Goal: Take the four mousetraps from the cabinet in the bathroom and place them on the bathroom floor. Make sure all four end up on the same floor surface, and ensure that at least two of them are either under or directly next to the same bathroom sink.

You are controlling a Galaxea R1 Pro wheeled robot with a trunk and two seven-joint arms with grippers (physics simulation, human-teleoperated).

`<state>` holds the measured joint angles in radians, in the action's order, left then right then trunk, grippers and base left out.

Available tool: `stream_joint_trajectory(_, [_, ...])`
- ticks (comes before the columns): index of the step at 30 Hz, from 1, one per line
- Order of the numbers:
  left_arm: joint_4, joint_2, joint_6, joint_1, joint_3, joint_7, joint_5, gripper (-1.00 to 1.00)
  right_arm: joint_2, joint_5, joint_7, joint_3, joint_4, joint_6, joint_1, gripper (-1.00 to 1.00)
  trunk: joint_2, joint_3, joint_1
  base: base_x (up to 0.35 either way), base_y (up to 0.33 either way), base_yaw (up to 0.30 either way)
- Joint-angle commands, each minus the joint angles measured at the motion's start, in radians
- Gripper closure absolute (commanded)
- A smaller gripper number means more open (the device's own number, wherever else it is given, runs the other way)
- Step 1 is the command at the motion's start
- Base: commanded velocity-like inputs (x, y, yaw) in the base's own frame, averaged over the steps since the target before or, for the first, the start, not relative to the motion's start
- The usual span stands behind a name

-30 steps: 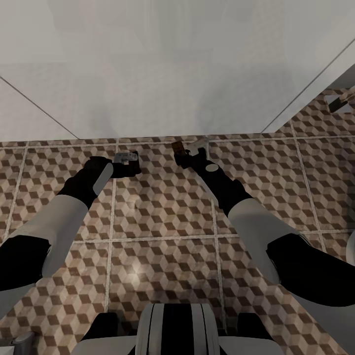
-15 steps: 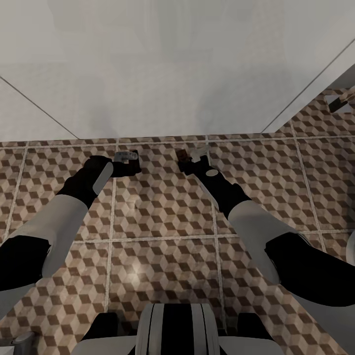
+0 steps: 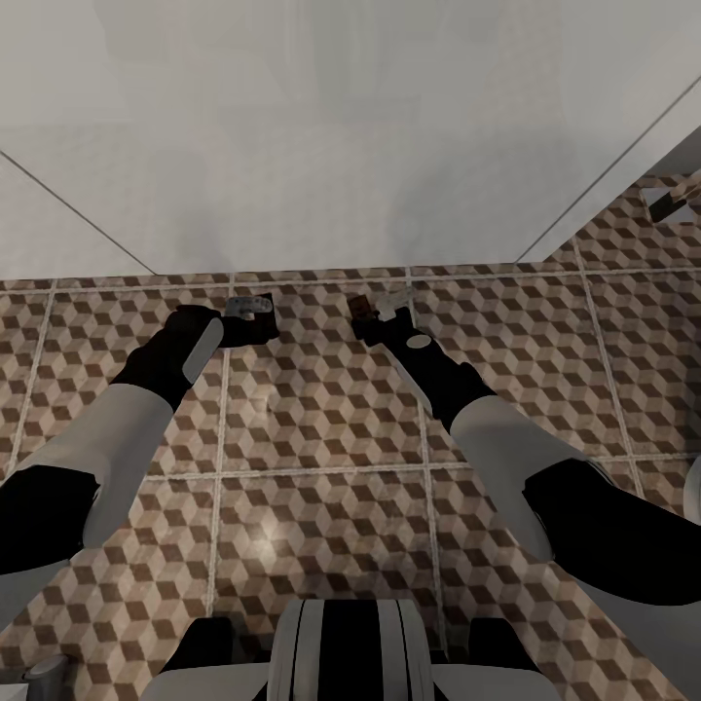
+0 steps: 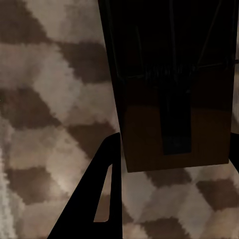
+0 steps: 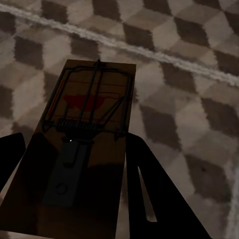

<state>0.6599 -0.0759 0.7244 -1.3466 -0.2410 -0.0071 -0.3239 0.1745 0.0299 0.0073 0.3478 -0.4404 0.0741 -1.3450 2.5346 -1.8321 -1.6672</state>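
Note:
Both my arms reach down to the cube-patterned bathroom floor (image 3: 321,419) in the head view. My left gripper (image 3: 251,323) is shut on a mousetrap (image 3: 249,308). The left wrist view shows that mousetrap (image 4: 174,99) as a dark board with a wire frame, held between the fingers (image 4: 102,199) just above the tiles. My right gripper (image 3: 378,316) is shut on a second mousetrap (image 3: 362,308). In the right wrist view this tan board (image 5: 89,109) with its red spot sits between the fingers (image 5: 149,189), low over the floor. I cannot tell if either trap touches the tiles.
A large pale white surface (image 3: 321,146) fills the area just beyond both grippers. A small chrome object (image 3: 672,202) is at the far right. A white rounded edge (image 3: 693,487) shows at the right border. Open tiled floor lies between the arms and my base (image 3: 346,652).
Compared with one second ago, my right gripper has dipped slightly and its mousetrap sits lower and closer to the tiles. The left arm has hardly moved. Nothing differs over the last half second.

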Motion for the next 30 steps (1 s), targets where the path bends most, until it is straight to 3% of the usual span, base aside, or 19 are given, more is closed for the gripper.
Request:
stream_joint_trajectory(1, [0.002, -0.001, 0.004, 0.000, -0.004, 0.001, 0.002, 1.00, 0.000, 0.001, 0.005, 0.000, -0.001, 0.006, 0.000, 1.00, 0.000, 0.000, 0.000, 0.000, 0.000, 0.000])
stream_joint_trajectory(8, [0.002, -0.001, 0.004, 0.000, -0.004, 0.001, 0.002, 1.00, 0.000, 0.001, 0.005, 0.002, -0.001, 0.004, 0.000, 1.00, 0.000, 0.000, 0.000, 0.000, 0.000, 0.000])
stream_joint_trajectory(9, [0.001, -0.001, 0.004, 0.000, -0.004, 0.001, 0.002, 1.00, 0.000, 0.001, 0.005, 0.002, -0.001, 0.004, 0.000, -1.00, 0.000, 0.000, 0.000, 0.000, 0.000, 0.000])
stream_joint_trajectory(30, [-0.001, -0.001, 0.004, 0.000, -0.004, 0.000, 0.002, 1.00, 0.000, 0.001, 0.006, 0.003, -0.003, 0.003, 0.000, -1.00, 0.000, 0.000, 0.000, 0.000, 0.000, 0.000])
